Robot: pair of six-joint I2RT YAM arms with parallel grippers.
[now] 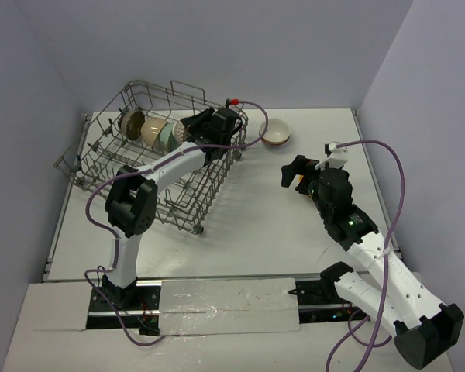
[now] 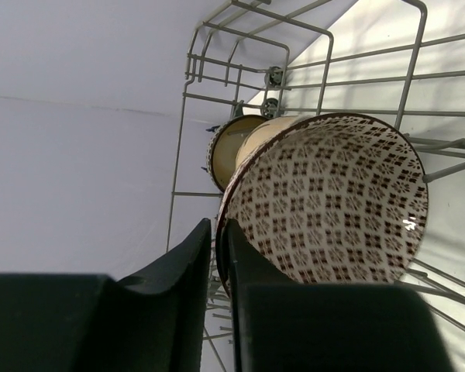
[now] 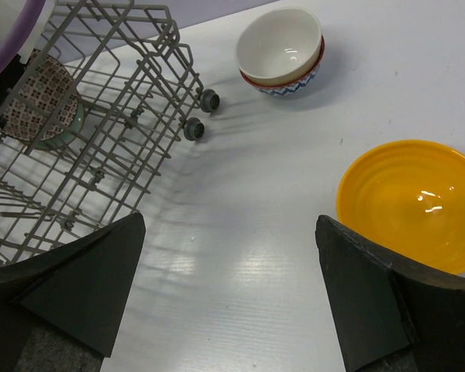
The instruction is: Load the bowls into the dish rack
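Overhead, left-wrist and right-wrist views of the desk.

The dish rack lies on the far left of the desk, skewed to the desk edges, with one corner pointing toward the arm bases.

Three bowls stand on edge in a row along the rack's far side. The row's axis runs left to right in the overhead view.
- The beige-brown bowl is at the left end.
- The cream bowl is in the middle.
- The pale green bowl is at the right end, and its inside carries a brown-and-white pattern.

All three openings face right, toward the left hand. This hand reaches into the rack at the patterned bowl's rim. Its fingers stand almost together with only a thin slit between them. Whether the rim is pinched in that slit cannot be told.

The right hand hovers over bare desk to the right of the rack, spread wide and holding nothing.

The orange-yellow bowl sits upright on the desk just beside its right finger.

Farther back, near the rack's right corner, a white bowl is nested upright in a blue-white patterned bowl.
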